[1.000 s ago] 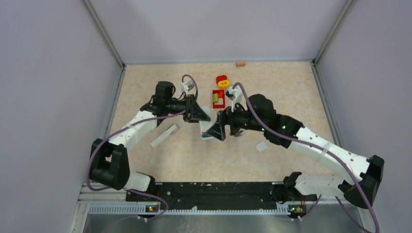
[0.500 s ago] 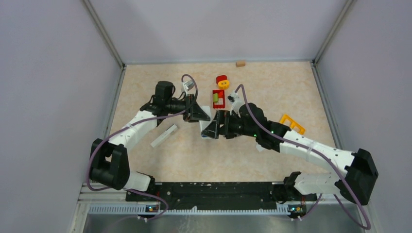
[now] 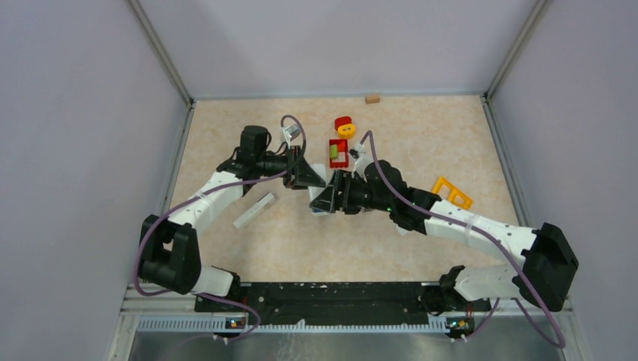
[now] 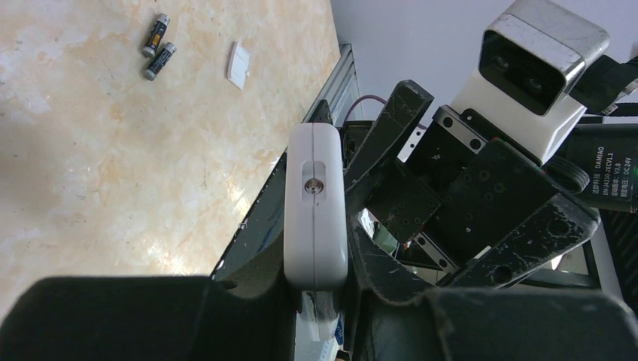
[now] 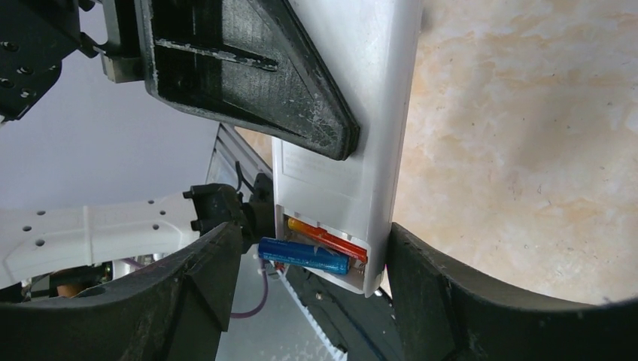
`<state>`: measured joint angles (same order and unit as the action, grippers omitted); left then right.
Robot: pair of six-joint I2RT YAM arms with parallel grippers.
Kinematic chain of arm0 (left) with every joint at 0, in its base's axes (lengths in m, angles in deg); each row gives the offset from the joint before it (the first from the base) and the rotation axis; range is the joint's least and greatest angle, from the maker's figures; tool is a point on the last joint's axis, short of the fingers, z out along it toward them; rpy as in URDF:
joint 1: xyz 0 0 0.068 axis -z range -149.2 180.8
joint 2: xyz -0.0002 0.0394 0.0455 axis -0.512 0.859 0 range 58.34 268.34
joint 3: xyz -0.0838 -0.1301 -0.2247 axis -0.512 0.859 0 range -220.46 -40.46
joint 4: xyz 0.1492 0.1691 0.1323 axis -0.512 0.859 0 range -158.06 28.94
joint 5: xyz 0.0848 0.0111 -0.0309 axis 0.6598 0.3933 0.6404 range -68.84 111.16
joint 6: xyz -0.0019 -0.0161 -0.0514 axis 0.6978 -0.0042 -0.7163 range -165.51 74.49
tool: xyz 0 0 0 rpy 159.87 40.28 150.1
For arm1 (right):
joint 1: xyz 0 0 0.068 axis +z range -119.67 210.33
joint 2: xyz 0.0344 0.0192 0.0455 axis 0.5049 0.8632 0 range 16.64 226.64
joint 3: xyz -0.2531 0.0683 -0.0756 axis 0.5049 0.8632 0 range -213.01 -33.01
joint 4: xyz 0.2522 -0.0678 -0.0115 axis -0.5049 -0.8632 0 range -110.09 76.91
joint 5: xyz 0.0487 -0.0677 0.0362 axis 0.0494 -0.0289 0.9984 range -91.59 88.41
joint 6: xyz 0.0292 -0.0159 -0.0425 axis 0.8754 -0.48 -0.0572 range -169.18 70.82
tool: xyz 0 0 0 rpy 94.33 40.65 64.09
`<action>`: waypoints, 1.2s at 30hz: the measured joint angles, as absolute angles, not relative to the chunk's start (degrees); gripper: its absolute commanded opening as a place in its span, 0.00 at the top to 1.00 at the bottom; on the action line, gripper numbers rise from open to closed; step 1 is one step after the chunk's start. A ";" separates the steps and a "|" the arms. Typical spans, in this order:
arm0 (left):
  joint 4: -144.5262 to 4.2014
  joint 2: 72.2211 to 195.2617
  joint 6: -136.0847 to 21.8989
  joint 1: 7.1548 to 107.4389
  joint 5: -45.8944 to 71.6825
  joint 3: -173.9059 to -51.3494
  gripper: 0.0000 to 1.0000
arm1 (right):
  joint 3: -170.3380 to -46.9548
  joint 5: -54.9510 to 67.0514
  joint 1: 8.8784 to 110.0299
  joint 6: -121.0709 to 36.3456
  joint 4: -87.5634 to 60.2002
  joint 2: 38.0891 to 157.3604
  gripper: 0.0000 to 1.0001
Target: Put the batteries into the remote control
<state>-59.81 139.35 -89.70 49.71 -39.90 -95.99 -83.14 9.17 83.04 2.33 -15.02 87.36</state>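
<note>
Two remotes: a spare remote (image 3: 254, 210) lies flat left of the tabletop's middle, and the left gripper (image 4: 314, 248) pinches the remote control (image 5: 369, 113) above the middle. Four batteries: two loose batteries (image 4: 156, 35) on the tabletop (left wrist view only), and a blue battery (image 5: 303, 254) and an orange battery (image 5: 327, 239) in the open compartment, between the right gripper's (image 5: 312, 237) spread fingers (right wrist view only).

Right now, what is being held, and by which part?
The left gripper clamps the white plastic remote control across its broad faces, mid-body.
</note>
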 measured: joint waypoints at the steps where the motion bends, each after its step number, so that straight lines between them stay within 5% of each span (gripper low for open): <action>1: -59.83 139.35 -89.72 49.69 -39.88 -95.99 1.00 | -83.14 9.17 83.04 2.28 -15.04 87.62 0.31; 6: -59.83 139.35 -89.72 49.69 -39.88 -95.99 1.00 | -83.14 9.26 83.04 1.56 -15.87 87.93 0.28; 27: -59.90 139.35 -89.87 49.63 -39.97 -96.01 1.00 | -82.99 8.80 83.04 -0.91 -15.92 88.00 0.59; 36: -61.99 139.41 -93.63 49.10 -40.84 -96.07 1.00 | -76.02 8.32 82.90 -5.82 -3.52 85.31 0.68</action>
<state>-61.99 139.41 -93.63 49.10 -40.84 -96.07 -76.02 8.32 82.90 -5.82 -3.52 85.31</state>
